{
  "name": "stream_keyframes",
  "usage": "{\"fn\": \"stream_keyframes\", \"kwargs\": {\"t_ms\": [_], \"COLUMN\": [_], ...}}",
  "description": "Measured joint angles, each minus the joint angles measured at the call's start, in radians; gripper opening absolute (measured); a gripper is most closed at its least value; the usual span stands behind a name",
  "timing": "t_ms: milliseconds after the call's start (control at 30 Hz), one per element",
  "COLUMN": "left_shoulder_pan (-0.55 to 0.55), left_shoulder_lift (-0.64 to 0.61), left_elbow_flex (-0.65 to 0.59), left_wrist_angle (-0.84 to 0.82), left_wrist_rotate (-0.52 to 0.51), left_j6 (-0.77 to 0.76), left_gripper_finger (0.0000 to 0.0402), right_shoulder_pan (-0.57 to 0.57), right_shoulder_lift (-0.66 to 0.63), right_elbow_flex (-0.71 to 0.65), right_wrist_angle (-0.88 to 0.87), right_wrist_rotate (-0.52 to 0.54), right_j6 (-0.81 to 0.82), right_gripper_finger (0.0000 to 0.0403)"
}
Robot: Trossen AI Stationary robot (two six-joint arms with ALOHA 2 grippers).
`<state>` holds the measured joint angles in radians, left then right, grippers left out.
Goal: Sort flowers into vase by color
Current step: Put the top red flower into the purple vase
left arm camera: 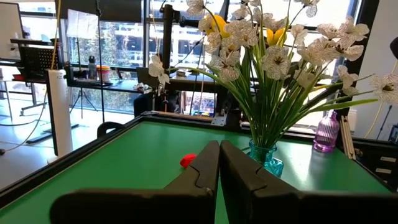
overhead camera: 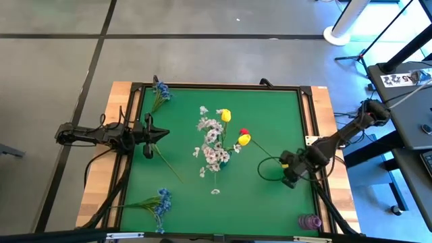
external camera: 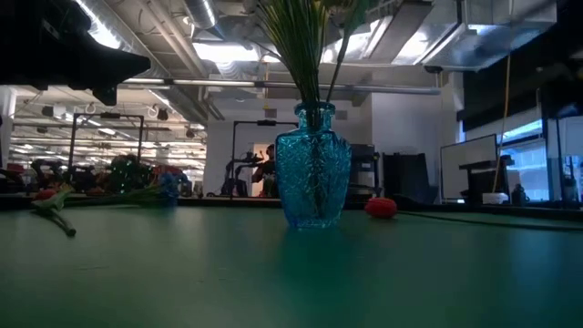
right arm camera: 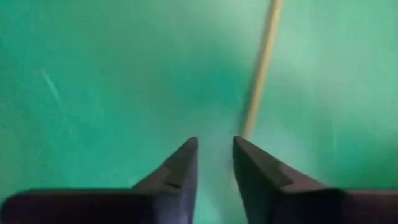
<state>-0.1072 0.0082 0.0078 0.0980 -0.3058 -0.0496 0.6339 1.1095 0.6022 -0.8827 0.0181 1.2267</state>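
A teal glass vase (overhead camera: 216,177) (external camera: 312,164) stands mid-table and holds white sprigs (overhead camera: 212,142) and yellow buds (overhead camera: 225,115). A red bud (external camera: 381,207) lies on the table beside it, and its thin stem (overhead camera: 266,154) runs toward the right edge. My right gripper (overhead camera: 290,175) points down over that stem (right arm camera: 258,68), open, with nothing between its fingers. Two blue flowers lie on the table at the left, one far (overhead camera: 160,91) and one near (overhead camera: 159,201). My left gripper (overhead camera: 154,135) (left arm camera: 219,152) waits level at the left edge, shut and empty.
A small purple vase (overhead camera: 309,221) stands at the near right corner. Another red flower lies left of the teal vase. Raised black rails (overhead camera: 216,86) frame the green mat, which shows bare between the vase and the near edge.
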Motion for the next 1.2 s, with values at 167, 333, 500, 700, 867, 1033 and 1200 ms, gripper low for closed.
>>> {"fn": "stream_keyframes", "kwargs": {"t_ms": [167,333,500,700,867,1033,1200], "left_shoulder_pan": [0.0,0.0,0.0,0.0,0.0,0.0,0.0], "left_shoulder_lift": [0.0,0.0,0.0,0.0,0.0,0.0,0.0], "left_elbow_flex": [0.0,0.0,0.0,-0.001,-0.001,0.0,0.0], "left_wrist_angle": [0.0,0.0,0.0,-0.002,-0.001,0.0,-0.001], "left_wrist_rotate": [0.0,0.0,0.0,0.0,0.002,0.003,0.003], "left_j6": [0.0,0.0,0.0,0.0,0.0,0.0,0.0], "left_gripper_finger": [0.001,0.001,0.001,0.001,0.001,0.001,0.001], "right_shoulder_pan": [-0.026,-0.252,-0.46,-0.601,-0.707,-0.762,-0.77], "right_shoulder_lift": [0.022,0.104,0.231,0.366,0.421,0.454,0.471], "right_elbow_flex": [0.002,0.002,0.003,0.002,0.003,0.008,0.008], "right_wrist_angle": [0.146,0.311,0.514,0.716,0.738,0.724,0.725], "right_wrist_rotate": [0.467,0.517,0.431,0.38,0.344,0.25,0.252], "right_j6": [-0.08,-0.383,-0.637,-0.765,-0.761,-0.762,-0.766], "right_gripper_finger": [0.0163,0.017,0.0162,0.0161,0.0161,0.016,0.0114]}}
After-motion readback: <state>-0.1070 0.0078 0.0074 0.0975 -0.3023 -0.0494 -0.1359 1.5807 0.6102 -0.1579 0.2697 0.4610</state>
